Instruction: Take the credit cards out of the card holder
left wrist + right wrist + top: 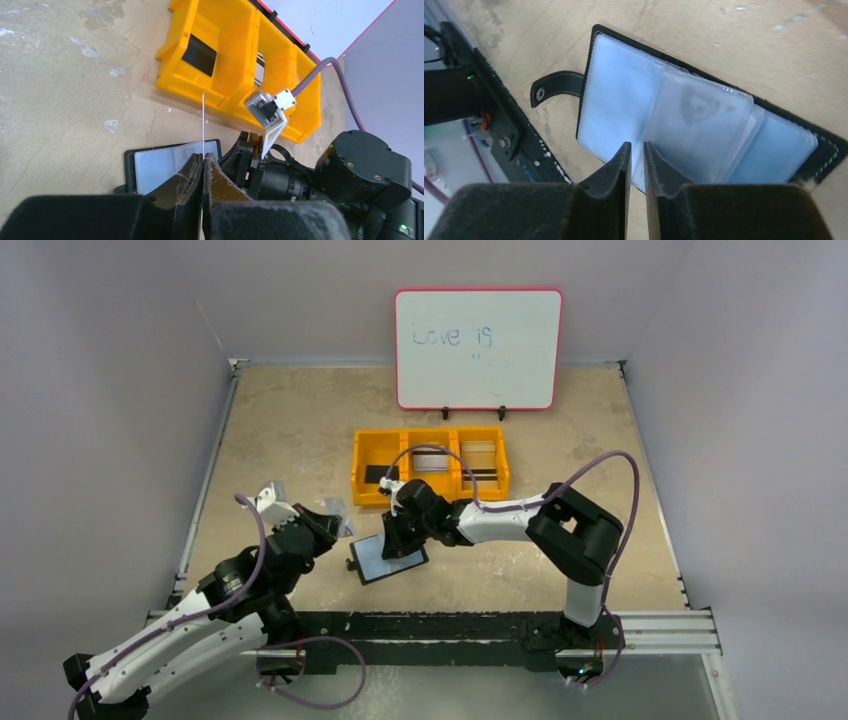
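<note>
Left arm first: its fingers [203, 156] are pressed tight together, and pinched between them is a credit card [203, 120]. From the left wrist it shows edge-on, a thin white line standing straight up out of the tips. From above, that same card [336, 512] is a pale grey slip at the end of the left fingers [325, 523], held off the surface [300, 420], just left of the wallet.

And there's the card holder [375, 562], lying wide open and flat on the surface in front of the yellow tray [356, 465], between the two arms. The right wrist view gives a lovely close look. The card holder [619, 90] has its clear pockets fanned out, pale blue-grey, and its snap tab [556, 85] sticks out to the side.

The right fingers [634, 146] are down at the near edge of those clear leaves with only a narrow slit between the tips. Whether a leaf is caught in that slit, I can't tell.

Behind all this, the tray's left compartment holds a flat black rectangle [199, 55]. The top view shows pale cards [430, 462] in the middle and right compartments. A pink-framed whiteboard [478, 348] stands at the back with faint blue writing.
</note>
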`<control>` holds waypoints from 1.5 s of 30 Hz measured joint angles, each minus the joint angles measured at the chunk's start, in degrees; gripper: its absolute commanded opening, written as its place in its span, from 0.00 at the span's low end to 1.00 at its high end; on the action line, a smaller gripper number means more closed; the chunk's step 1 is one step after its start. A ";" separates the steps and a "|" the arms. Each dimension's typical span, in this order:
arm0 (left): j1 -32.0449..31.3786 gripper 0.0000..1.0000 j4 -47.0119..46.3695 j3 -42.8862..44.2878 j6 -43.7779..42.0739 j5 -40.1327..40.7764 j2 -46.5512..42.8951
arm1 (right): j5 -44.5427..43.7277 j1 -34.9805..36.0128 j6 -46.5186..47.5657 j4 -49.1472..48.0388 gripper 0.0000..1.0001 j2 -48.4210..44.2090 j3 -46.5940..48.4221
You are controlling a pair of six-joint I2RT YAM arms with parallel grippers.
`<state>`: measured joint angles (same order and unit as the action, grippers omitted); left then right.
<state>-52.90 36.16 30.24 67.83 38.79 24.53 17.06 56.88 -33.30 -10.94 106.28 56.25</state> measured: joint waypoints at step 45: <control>0.00 0.00 -45.44 -13.38 -13.62 -15.06 -4.09 | 11.43 -16.35 -9.29 -31.50 0.72 -35.23 -19.50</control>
<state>-52.90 -9.28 16.86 54.22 23.73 20.45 28.49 40.53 -42.59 -42.44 71.05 36.75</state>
